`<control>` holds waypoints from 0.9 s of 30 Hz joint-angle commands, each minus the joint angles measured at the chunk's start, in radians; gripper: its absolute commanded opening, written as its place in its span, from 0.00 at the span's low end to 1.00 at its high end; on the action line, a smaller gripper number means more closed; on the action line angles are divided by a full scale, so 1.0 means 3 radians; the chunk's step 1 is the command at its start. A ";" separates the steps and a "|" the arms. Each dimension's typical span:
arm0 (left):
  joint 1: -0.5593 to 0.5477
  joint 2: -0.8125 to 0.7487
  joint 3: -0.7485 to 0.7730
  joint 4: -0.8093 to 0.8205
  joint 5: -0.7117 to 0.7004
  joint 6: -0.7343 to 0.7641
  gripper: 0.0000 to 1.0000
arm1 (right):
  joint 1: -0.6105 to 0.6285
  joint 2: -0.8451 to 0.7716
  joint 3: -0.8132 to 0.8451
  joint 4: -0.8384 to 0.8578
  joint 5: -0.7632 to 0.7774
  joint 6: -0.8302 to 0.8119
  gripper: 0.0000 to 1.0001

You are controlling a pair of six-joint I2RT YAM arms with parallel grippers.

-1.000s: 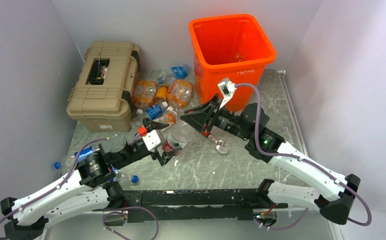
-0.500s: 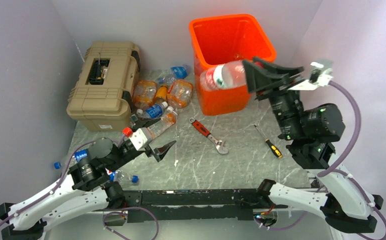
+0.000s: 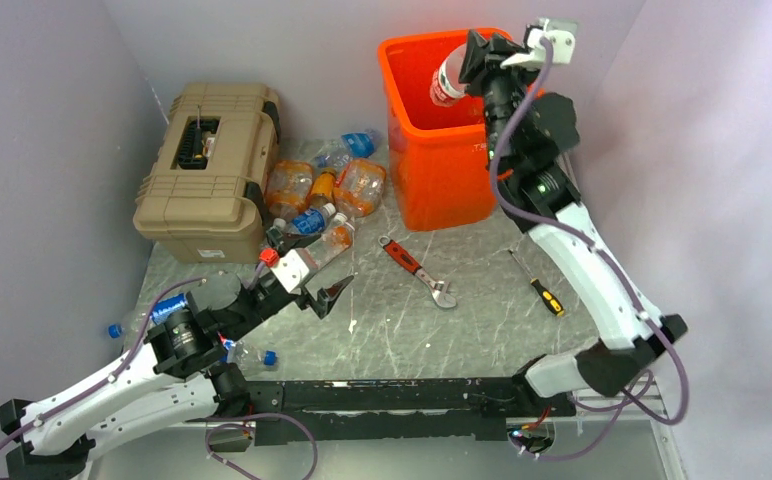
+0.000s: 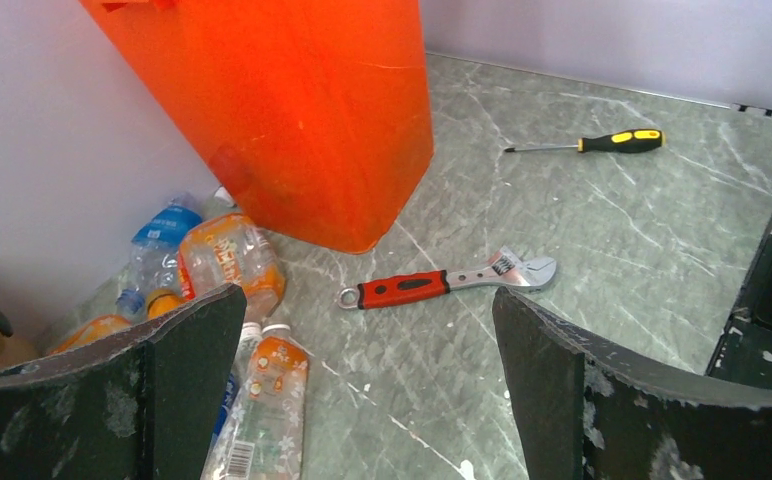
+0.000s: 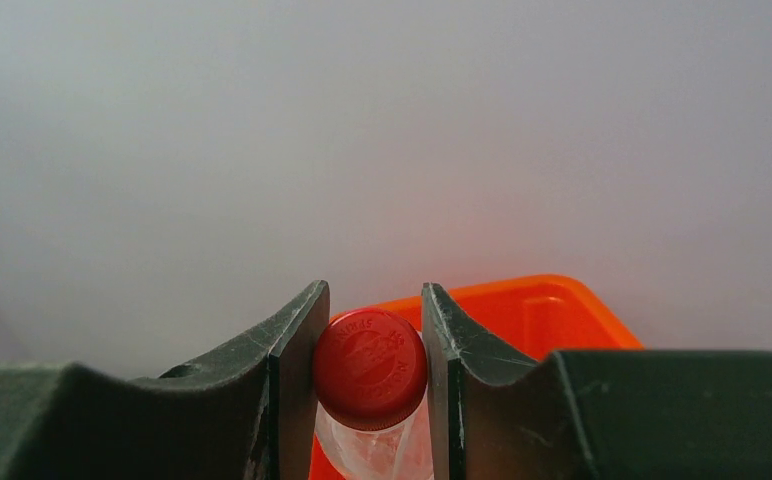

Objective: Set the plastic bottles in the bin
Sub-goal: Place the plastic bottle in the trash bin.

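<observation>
Right wrist | right end effector [image 5: 373, 322] pinching red-capped bottle [image 5: 370, 372], apparently over bin [image 5: 552, 305] | left end effector [image 4: 367, 335] spread

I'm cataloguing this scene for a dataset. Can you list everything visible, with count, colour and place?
bin: one, bright orange, far centre.
held bottle: one, clear with red cap, above the bin's opening.
loose bottles: roughly ten, clear or orange-tinted, mostly between toolbox and bin, a few at near left.
toolbox: one, tan, far left.
wrench: one, red handle, table centre.
screwdriver: one, yellow-and-black handle, right of wrench.
left gripper: open, empty, raised near the loose bottles.
right gripper: shut on the held bottle.
</observation>
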 commanded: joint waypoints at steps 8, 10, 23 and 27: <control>-0.0011 -0.0031 0.0003 0.0136 -0.0391 0.0127 0.99 | -0.0656 0.0839 0.0647 -0.0162 -0.0240 0.0688 0.00; -0.0011 -0.0007 0.0002 0.0131 -0.0461 0.0158 1.00 | -0.0707 0.0926 0.0592 -0.0181 -0.0261 0.0737 0.00; -0.0011 0.0092 0.0054 0.0085 -0.0571 0.0126 0.99 | -0.0845 0.1235 0.0718 -0.0549 -0.0548 0.0924 0.80; -0.0008 0.0071 0.0053 0.0092 -0.0646 0.0133 0.99 | -0.0845 0.1225 0.0950 -0.0706 -0.0618 0.1009 0.87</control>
